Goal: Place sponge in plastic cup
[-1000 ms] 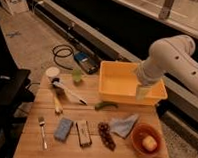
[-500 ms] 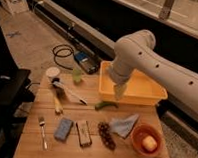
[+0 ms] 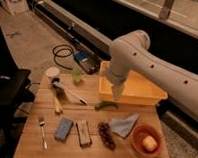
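Sponge (image 3: 63, 129) lies flat on tabletop (image 3: 29, 146) front-left, beside fork (image 3: 41, 132), looks light, soft & squashy, so pinch across short sides; tool (image 3: 115, 95) hangs jaws apart, empty, by yellow bin (image 3: 139, 89), well apart.

Shows as one thick arm (image 3: 158, 71) in a smooth off-white shell — tubular links joined by a bulbous, rounded elbow. Carries a row of small dark round dots along the long upper link. Narrows below the wrist into the gripper (image 3: 116, 93), pale and slim, at the arm's lower tip near mid-view.
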Controlling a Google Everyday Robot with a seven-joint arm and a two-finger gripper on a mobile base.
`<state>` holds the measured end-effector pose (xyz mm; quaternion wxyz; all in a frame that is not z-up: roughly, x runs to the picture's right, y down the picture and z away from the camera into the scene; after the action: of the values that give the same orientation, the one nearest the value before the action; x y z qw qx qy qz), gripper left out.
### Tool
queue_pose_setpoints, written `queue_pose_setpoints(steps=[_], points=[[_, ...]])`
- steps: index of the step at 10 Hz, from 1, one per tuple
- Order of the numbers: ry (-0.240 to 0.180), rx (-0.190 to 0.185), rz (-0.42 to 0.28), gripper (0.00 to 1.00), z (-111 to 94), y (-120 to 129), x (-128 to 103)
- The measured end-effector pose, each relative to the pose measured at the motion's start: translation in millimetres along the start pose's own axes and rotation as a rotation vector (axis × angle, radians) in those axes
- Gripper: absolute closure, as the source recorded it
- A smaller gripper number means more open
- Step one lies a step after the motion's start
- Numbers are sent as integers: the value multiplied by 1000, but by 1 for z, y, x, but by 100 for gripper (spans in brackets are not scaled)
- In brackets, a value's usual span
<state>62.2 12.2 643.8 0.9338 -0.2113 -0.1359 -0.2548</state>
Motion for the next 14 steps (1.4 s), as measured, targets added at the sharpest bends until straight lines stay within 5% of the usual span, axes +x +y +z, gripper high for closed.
queue_pose_setpoints(steps=[2,5,9,14], points=[[19,14,-82,20,-6,-6,-5],[-15,3,-185,20,19,-17,-33],[-116,-49,-338,20,90,-31,-96],[-221,-122,-513,20,138,-34,-174]])
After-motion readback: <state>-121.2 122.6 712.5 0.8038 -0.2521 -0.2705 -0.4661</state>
